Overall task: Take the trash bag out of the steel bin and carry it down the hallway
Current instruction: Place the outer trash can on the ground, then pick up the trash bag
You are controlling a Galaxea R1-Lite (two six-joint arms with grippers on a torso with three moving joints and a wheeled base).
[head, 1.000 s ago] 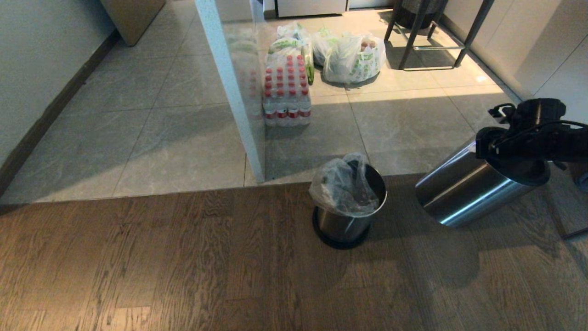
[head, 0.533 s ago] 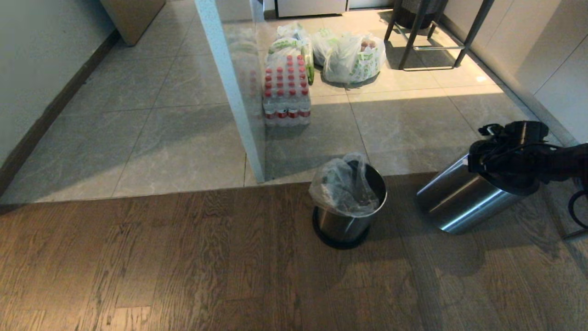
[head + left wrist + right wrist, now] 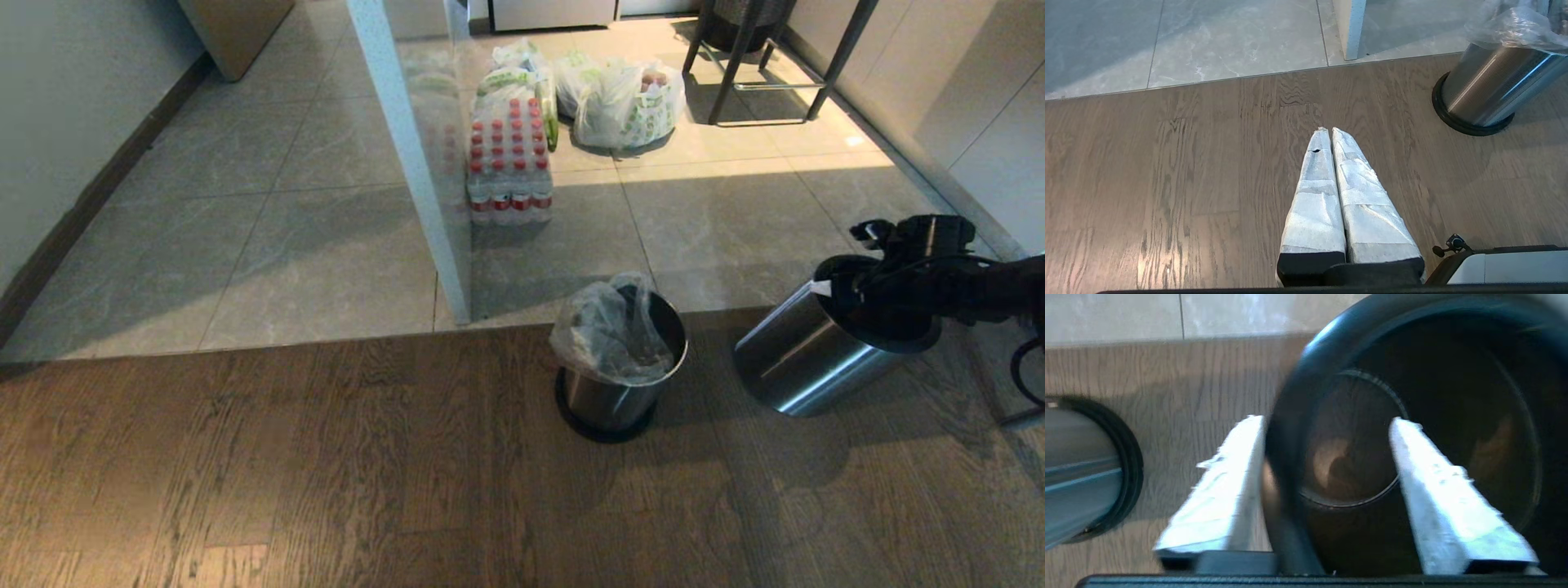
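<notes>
Since the earlier frame the right gripper (image 3: 849, 287) has lowered the steel sleeve (image 3: 804, 359) to the wood floor (image 3: 326, 457) and spread its jaws, which now straddle the sleeve's black rim (image 3: 1286, 428) without clamping it. The bag (image 3: 608, 331), thin, light and crinkly, sits in the bin (image 3: 612, 400) at centre; it looks easy to tear, so the bunched slack above the rim seems the best hold. The left gripper (image 3: 1329, 130) hangs idle over the floor, jaws together.

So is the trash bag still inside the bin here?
Yes. The trash bag sits in the upright steel bin, bunched above its rim.
</notes>
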